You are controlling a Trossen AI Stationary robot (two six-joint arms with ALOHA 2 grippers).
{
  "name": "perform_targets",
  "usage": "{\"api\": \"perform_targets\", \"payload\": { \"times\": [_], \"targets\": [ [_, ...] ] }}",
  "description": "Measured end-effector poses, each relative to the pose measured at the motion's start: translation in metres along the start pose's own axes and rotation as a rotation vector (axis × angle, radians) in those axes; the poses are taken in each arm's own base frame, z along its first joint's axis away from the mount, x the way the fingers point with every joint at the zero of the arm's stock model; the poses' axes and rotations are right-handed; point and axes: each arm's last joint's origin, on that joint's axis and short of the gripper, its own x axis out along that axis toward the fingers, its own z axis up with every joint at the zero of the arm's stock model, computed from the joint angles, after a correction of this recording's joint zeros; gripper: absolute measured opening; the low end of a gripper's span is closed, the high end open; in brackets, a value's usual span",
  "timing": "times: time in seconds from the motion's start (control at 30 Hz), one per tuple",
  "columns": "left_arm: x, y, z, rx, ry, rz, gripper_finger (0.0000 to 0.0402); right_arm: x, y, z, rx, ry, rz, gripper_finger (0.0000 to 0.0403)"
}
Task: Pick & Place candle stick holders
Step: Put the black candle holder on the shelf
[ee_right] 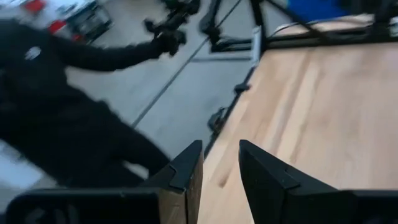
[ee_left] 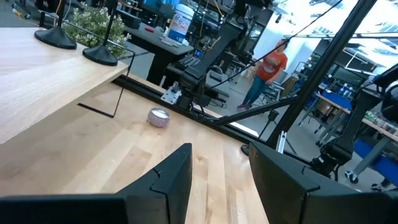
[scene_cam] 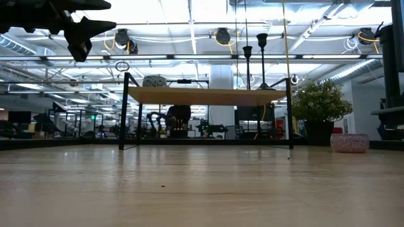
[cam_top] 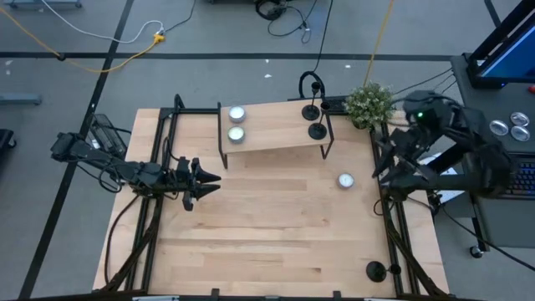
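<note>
1. The left gripper (cam_top: 209, 178) hovered above the surface (cam_top: 276, 234) on its left side, jaws spread and holding nothing; the gap showed plainly in the left wrist view (ee_left: 217, 180).
2. The right gripper (cam_top: 386, 167) sat at the right edge of the surface. In the right wrist view (ee_right: 221, 168) a narrow gap showed between its jaws, with nothing between them.
3. Two holders (cam_top: 316, 121) stood on the right end of a raised shelf (cam_top: 276, 130), close together; in the low view (scene_cam: 254, 50) their stems rose above the shelf top.
4. A third holder (cam_top: 376, 270) stood at the front right corner of the surface, partly against the frame rail.
5. Two tealights (cam_top: 236, 123) sat on the shelf's left end; one tealight (cam_top: 345, 180) lay on the surface just right of the shelf.
6. A plant (cam_top: 368, 103) stood beside the shelf's right end.
7. A person in orange (ee_left: 267, 71) showed far off, blurred.
</note>
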Motion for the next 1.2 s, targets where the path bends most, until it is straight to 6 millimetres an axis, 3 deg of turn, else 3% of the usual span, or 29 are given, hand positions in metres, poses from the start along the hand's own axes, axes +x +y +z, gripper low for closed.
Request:
{"api": "perform_targets", "payload": {
  "times": [0.2, 0.37, 0.8, 1.2],
  "targets": [
    [0.000, 0.000, 0.000, 0.000, 0.000, 0.000, 0.0163, 0.028, -0.003, 0.007, -0.051, 0.116, 0.057, 0.0098],
    [0.000, 0.000, 0.000, 0.000, -0.001, 0.001, 0.0164, 0.050, 0.007, 0.007, -0.052, 0.213, 0.107, 0.0098],
    [0.000, 0.000, 0.000, 0.002, 0.001, 0.000, 0.0163, 0.083, 0.051, -0.014, 0.293, 0.451, -0.077, 0.0098],
    [0.000, 0.000, 0.000, 0.010, 0.003, -0.001, 0.0164, 0.126, 0.095, -0.040, 0.551, 0.675, -0.152, 0.0098]
  ]
}}
